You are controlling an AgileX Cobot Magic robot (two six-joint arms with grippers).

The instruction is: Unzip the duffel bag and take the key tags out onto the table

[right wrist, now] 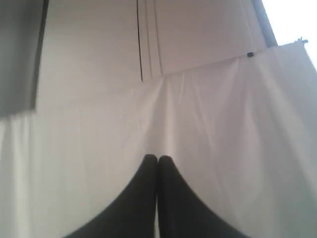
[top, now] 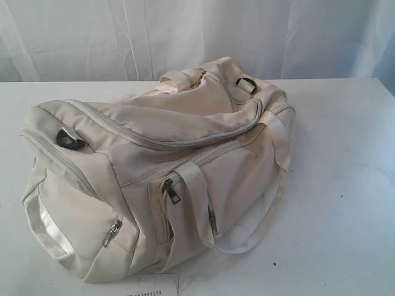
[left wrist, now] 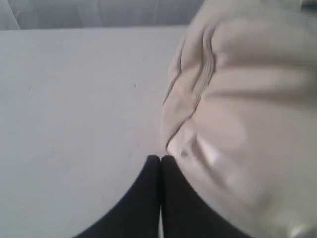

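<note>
A: Where's the duffel bag [top: 160, 166]?
B: Mid-surface [top: 345, 154], lying slantwise: one end near-left, other end far-right. Cream fabric, a bit slumped.
A: Left end first. What's on it?
B: Dark strap ring [top: 68, 139] up top, end pocket w/ a metal zip pull [top: 112, 231] lower down, shiny webbing [top: 52, 237] along the bottom edge.
A: Main zip?
B: The top zip [top: 154, 143] runs the bag's length in a long curve. Looks closed as far as I can see.
A: Near side?
B: Front pocket w/ a dark pull [top: 171, 191] at its upper left corner, and a 2nd dark pull [top: 212, 222] just to the right. An off-white handle [top: 196, 185] drapes over the pocket & loops down onto the surface. The other handle [top: 179, 79] sits on the far side. There's a 2nd dark ring [top: 247, 83] at the far-right end.
A: Left jaws?
B: Clenched, tips pressed together, nothing between them. They're low over the surface, just beside one end of the bag. Touching the fabric or not, can't tell, pic's too blurry.
A: Right jaws?
B: Also clenched, nothing in them. They're aimed at the white curtain [right wrist: 223, 124] w/ a pale wall above it.
</note>
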